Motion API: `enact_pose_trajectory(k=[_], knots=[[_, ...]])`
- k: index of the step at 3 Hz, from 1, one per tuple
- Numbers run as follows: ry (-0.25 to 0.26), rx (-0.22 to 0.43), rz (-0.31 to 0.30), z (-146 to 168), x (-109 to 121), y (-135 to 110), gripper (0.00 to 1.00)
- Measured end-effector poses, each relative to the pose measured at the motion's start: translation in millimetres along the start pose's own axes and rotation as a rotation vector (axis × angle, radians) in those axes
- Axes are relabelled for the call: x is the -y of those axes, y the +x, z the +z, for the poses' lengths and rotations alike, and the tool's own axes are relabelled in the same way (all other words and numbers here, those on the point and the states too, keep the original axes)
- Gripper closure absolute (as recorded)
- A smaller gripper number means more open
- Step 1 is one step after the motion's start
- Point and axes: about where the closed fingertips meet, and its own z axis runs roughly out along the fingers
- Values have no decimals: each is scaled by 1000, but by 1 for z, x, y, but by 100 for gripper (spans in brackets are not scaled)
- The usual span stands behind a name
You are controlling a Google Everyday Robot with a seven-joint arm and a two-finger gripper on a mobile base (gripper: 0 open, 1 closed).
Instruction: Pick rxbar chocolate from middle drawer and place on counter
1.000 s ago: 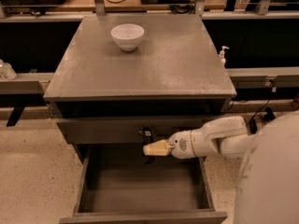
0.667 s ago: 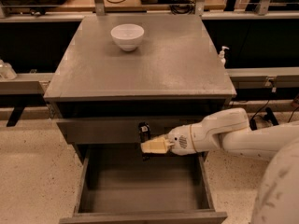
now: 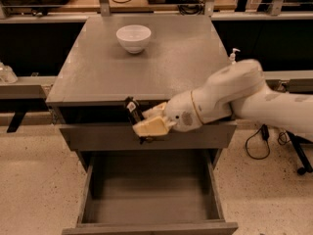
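My gripper (image 3: 143,119) is shut on the rxbar chocolate (image 3: 131,110), a small black wrapped bar that sticks up and left from the cream fingers (image 3: 151,127). It hangs just in front of the counter's front edge, over the closed drawer front above the middle drawer. The middle drawer (image 3: 146,202) is pulled wide open below, and its grey floor is bare. The counter (image 3: 166,62) is the broad grey top slab behind the gripper.
A white bowl (image 3: 133,37) stands at the back left of the counter. The closed drawer front (image 3: 98,137) runs under the counter edge. My white arm (image 3: 254,97) comes in from the right. A small pump bottle (image 3: 234,56) and floor cables (image 3: 257,141) are at the right.
The gripper has risen with the black bar, from in front of the closed drawer front up to about the level of the counter's front edge. The arm has swung higher.
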Motion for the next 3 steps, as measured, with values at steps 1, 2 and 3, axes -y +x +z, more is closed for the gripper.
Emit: enact_pose_trajectory(k=[1,2,3], knots=[[-13,3,-139,-24,10,51,100],[-97,2,-212,-52,0,97,100],[-236,-20,-219,-90,-23,124,100]])
